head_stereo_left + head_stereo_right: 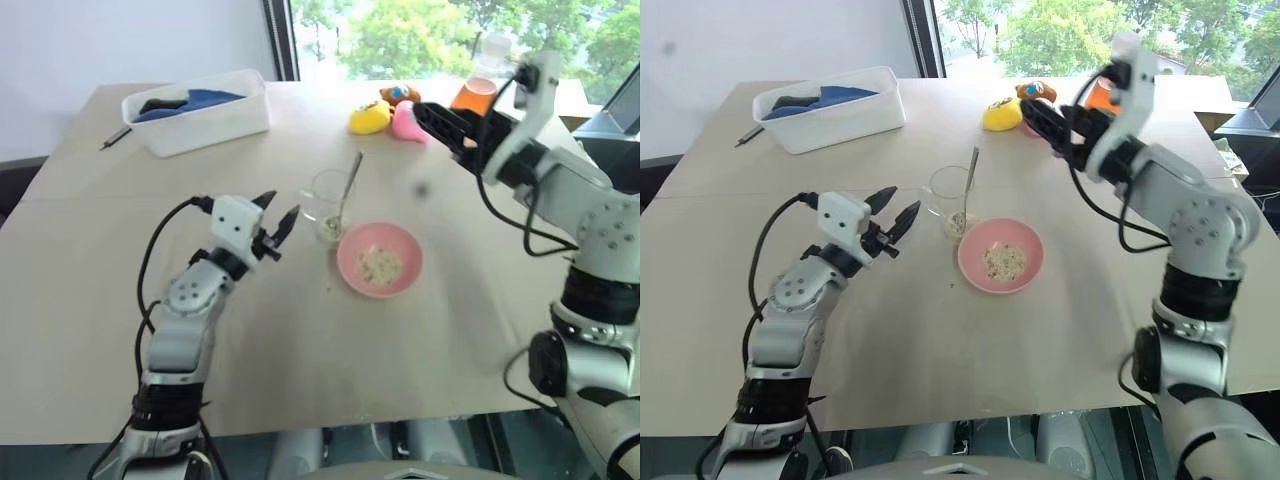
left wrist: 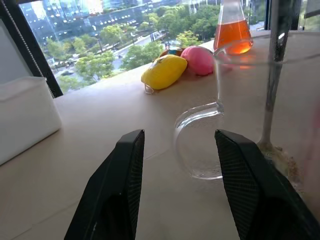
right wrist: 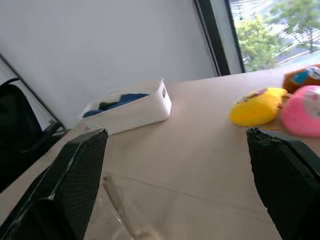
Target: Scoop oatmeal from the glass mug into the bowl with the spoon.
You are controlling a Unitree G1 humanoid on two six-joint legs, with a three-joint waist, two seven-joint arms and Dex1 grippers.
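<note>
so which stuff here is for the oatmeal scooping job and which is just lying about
For the job:
glass mug
spoon
oatmeal
bowl

Lying about:
white tub
yellow toy
pink toy
orange flask
dark stick

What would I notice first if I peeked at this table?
Probably the pink bowl in the middle of the table, with oatmeal in it. Just beside it stands the glass mug with the spoon leaning inside. At the far edge by the window sit bright yellow and pink toys, and a flask of orange liquid.
</note>
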